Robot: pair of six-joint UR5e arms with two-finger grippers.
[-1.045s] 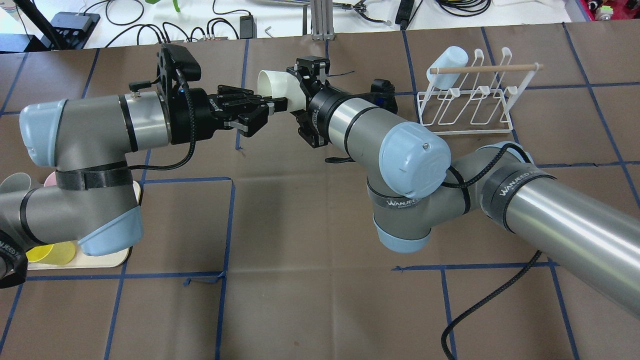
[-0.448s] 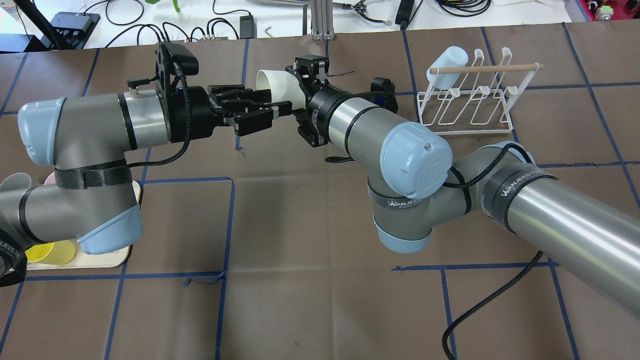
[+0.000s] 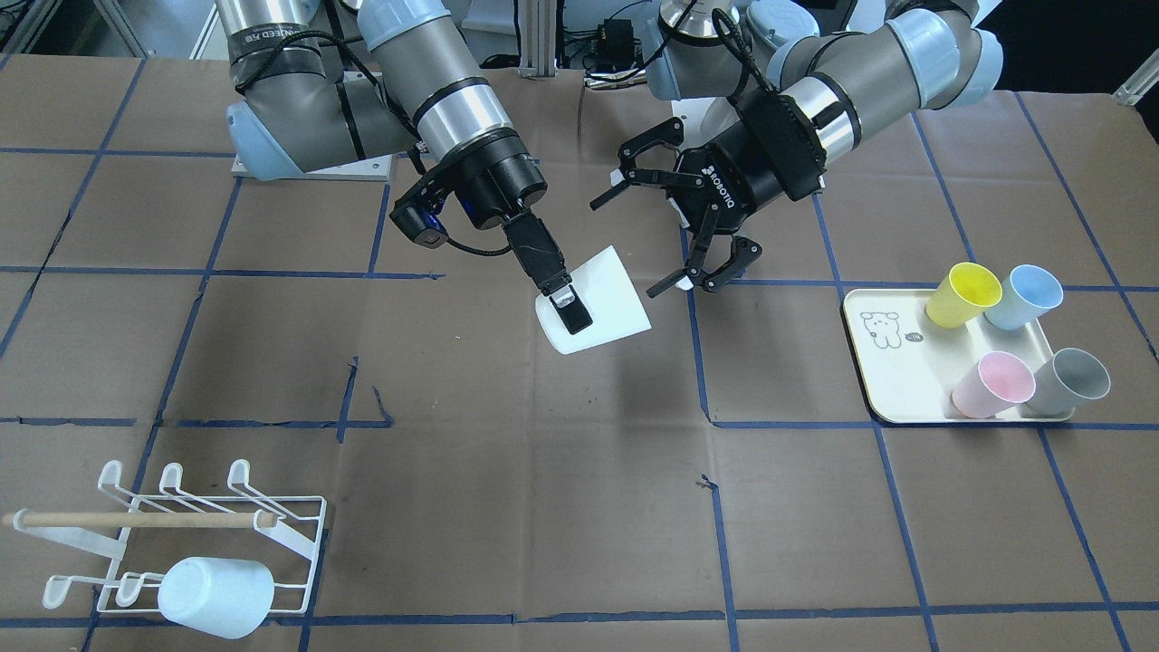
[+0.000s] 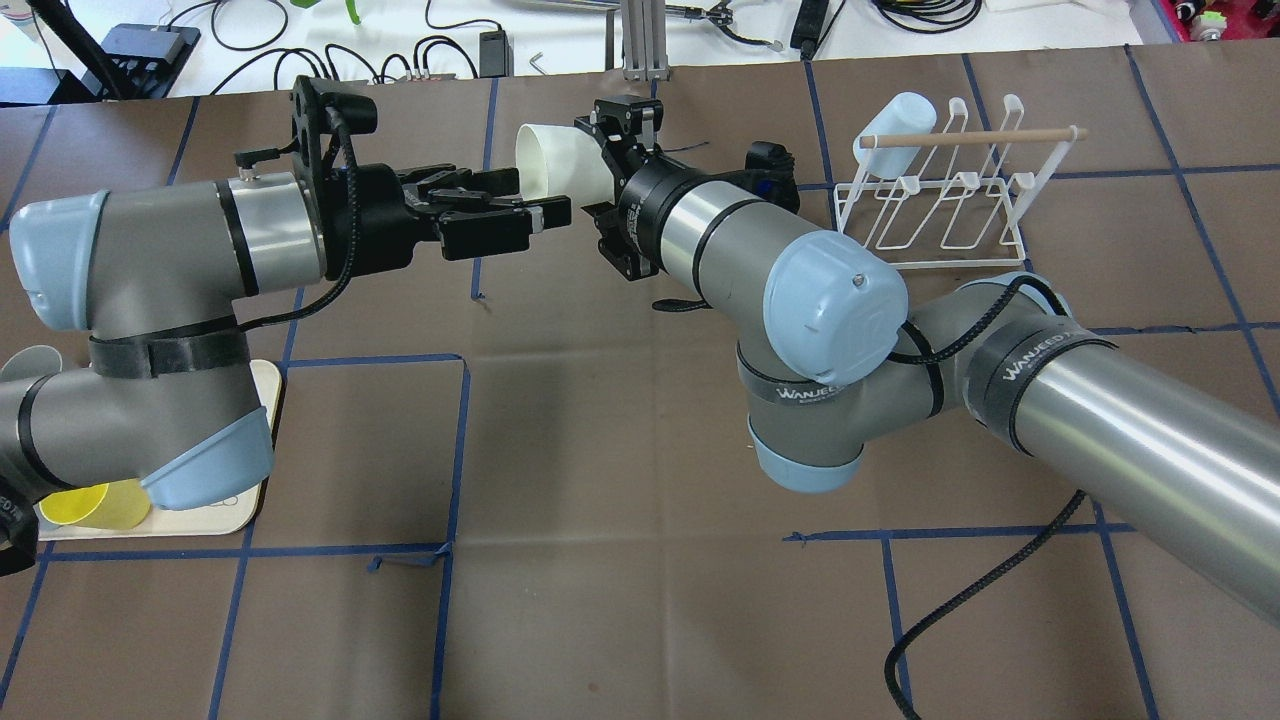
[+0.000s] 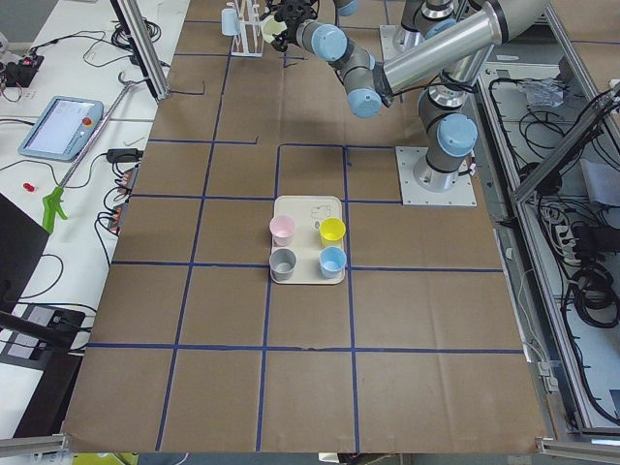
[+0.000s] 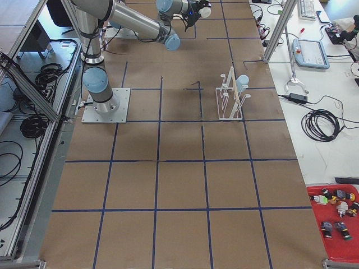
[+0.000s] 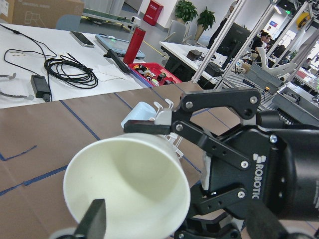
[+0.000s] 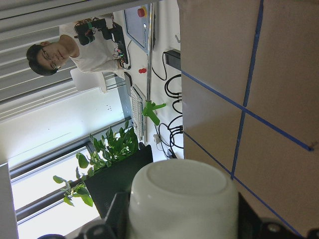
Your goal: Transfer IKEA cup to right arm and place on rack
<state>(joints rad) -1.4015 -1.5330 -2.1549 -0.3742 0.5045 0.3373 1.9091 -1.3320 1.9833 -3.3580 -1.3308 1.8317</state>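
The right hand, we note, grips the white cup above the counter; the left hand, spread wide, sits just beside the cup

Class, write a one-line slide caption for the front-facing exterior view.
Right gripper holds the white cup above the table, the open left gripper clear of it; the rack sits lower left.

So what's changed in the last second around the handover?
The left end effector, jaws open, has backed off toward the robot's left and rolled at the wrist; it hangs clear of the white cup. The right end effector stays shut on the cup, barely shifted. The rack and tray are unchanged.
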